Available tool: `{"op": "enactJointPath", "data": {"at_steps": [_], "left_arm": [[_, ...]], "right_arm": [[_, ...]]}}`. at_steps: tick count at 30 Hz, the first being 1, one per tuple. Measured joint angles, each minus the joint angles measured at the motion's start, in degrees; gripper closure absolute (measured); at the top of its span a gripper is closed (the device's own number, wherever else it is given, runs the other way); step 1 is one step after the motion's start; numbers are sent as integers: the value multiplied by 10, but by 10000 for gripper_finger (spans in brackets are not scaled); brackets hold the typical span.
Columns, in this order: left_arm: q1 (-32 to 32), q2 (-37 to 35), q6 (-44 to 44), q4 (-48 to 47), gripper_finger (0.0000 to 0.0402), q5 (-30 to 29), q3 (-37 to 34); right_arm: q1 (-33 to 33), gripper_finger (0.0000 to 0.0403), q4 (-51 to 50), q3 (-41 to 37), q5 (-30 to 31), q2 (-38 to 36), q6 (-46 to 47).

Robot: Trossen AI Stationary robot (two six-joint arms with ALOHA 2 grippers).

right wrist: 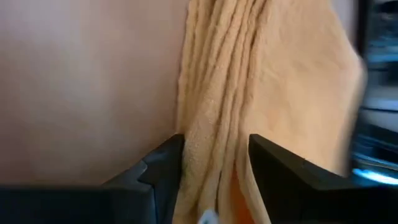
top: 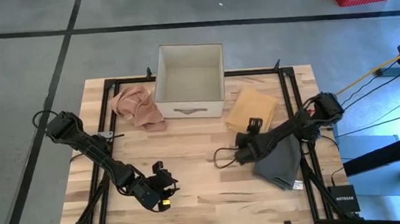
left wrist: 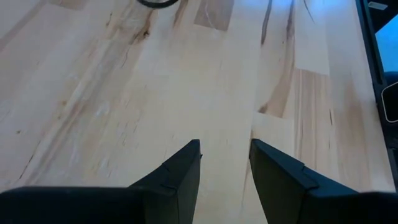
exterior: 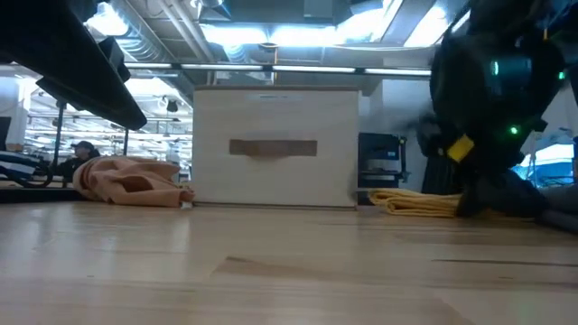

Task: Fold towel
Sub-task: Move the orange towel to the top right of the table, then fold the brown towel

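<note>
A yellow towel (top: 253, 108) lies folded on the table's far right, beside the box. My right gripper (top: 250, 127) is tipped down over the towel's near edge. In the right wrist view it is open (right wrist: 214, 155), and the towel's stacked folded edges (right wrist: 214, 118) run between its two fingers. My left gripper (top: 165, 190) waits open (left wrist: 225, 155) over bare wood near the table's front left. A pink towel (top: 136, 106) lies crumpled at the far left, and a grey towel (top: 279, 163) lies under my right arm. My right gripper stands astride the yellow towel's layered edge (right wrist: 217, 134), slanting down from the near side, with its fingers along the folds. The towel fills the gap between the fingers. I cannot tell whether they touch it. The towel lies on the table.
A white fabric box (top: 189, 80) with a front handle stands at the far middle, between the pink and yellow towels. A black cable loop (top: 221, 157) lies beside my right arm. Bare wood spans the table's middle (top: 206, 190).
</note>
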Motion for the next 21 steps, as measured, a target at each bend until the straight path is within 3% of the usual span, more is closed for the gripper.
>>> {"op": "enactJointPath", "data": {"at_steps": [5, 9, 13, 16, 19, 21], "left_arm": [[0, 0, 0, -1, 270, 0, 0], [0, 0, -1, -1, 270, 0, 0], [0, 0, -1, -1, 270, 0, 0], [0, 0, -2, -1, 270, 0, 0], [0, 0, -2, 1, 270, 1, 0], [0, -5, -1, -12, 270, 8, 3]], "right_arm": [[-35, 215, -53, -2, 73, 0, -79], [-57, 215, -57, 15, 47, -1, -84], [-31, 215, -84, 78, -33, -12, -37], [1, 215, -99, 129, -134, -30, 20], [53, 215, -18, 144, -210, -48, 61], [98, 215, 72, 136, -205, -51, 69]]}}
